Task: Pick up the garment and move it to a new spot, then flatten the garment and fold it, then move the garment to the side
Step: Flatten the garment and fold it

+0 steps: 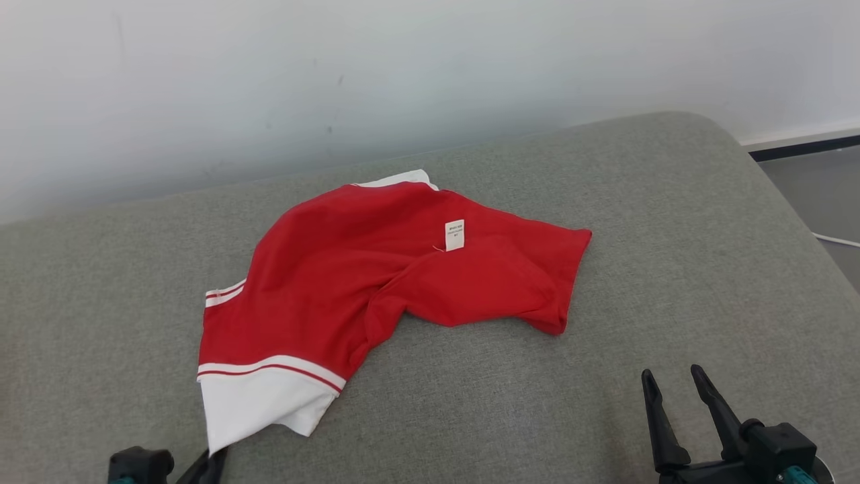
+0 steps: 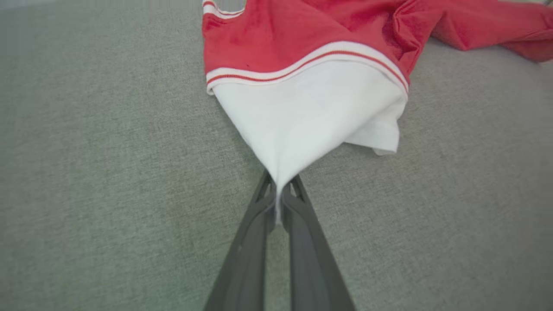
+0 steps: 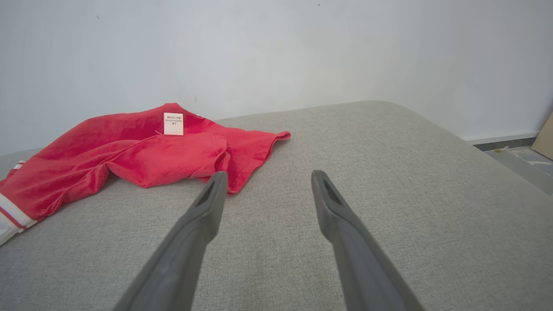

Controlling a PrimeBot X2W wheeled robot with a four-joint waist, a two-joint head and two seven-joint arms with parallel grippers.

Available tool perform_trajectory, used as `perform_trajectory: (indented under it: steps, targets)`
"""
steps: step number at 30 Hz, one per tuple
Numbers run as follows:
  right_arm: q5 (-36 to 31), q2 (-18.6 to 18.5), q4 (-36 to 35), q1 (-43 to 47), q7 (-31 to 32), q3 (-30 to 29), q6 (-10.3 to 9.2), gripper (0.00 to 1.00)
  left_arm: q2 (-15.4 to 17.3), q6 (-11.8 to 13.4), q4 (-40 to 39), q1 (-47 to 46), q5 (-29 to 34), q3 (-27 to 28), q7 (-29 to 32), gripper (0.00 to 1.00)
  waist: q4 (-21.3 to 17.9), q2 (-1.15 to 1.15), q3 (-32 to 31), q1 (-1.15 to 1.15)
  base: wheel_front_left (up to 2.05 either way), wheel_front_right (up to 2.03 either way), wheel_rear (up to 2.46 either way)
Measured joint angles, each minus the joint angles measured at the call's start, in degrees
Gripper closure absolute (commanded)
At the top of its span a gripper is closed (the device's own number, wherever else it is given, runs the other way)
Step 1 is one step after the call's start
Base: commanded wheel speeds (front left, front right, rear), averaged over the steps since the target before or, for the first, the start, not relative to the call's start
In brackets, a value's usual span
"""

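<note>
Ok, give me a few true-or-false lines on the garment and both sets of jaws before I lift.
The left jaws are shut on a white corner of the garment. True.
The right jaws grip the red hem. False: they stand open, apart from the cloth.
The garment lies flat and smooth. False: it is crumpled, with folds through its middle.
A white label faces up on the red cloth. True.
</note>
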Motion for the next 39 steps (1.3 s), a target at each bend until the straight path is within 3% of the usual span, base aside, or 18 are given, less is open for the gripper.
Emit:
perform_trajectory:
  steps: [5,12,13,15,19,24,27,32,39]
  targets:
    - [0.09,-0.08,1.02,-0.04,0.01,0.27,0.00,0.00,0.83,-0.65,-5.27,2.52,-1.30,1.32,-3.35,1.00,1.00,0.00,0.07,0.00,0.00,0.00,0.00]
    - [0.78,-0.32,3.55,-2.66,0.00,1.52,0.00,0.00,0.09,-4.08,-5.47,3.07,-1.79,0.37,-6.16,1.00,2.71,0.00,0.37,0.00,0.00,0.00,0.00]
    - [0.78,-0.35,3.70,-3.02,0.00,1.66,0.00,0.00,-0.02,-4.09,-4.38,3.05,-1.69,0.08,-6.27,0.73,3.04,0.00,0.40,0.00,0.00,0.00,0.00]
    - [0.85,-0.62,3.96,-3.54,0.00,1.87,0.00,0.00,-0.01,-3.98,-2.15,3.00,-0.59,-1.07,-5.65,0.00,3.69,0.00,0.43,0.00,0.00,0.00,0.00]
    - [1.22,-0.88,4.20,-3.58,0.00,1.91,0.00,0.00,0.33,1.78,1.57,2.96,2.42,0.00,-7.25,0.00,4.67,0.00,0.31,0.00,0.00,0.00,0.00]
    - [1.26,-0.85,4.33,-2.51,0.00,1.76,0.00,0.00,0.60,5.10,2.37,4.68,1.23,3.07,-8.88,0.00,5.17,0.00,-0.56,0.00,0.00,0.00,0.00]
    - [1.34,-0.73,4.39,-1.97,0.00,1.72,0.00,0.00,0.60,5.66,1.01,6.19,0.12,4.86,-10.11,0.00,5.18,0.00,-1.01,0.00,0.00,0.00,0.00]
    - [1.35,-0.10,4.26,-1.62,0.01,1.81,0.00,0.00,-2.29,5.91,-2.19,8.47,-2.19,8.01,-11.82,0.00,4.58,0.00,-1.38,0.00,0.00,0.00,0.00]
    - [1.37,0.23,3.85,-1.21,0.00,1.75,0.00,0.00,-6.26,2.50,-2.19,10.28,-4.14,8.98,-12.18,0.00,3.07,0.00,-1.70,0.00,0.00,0.00,0.00]
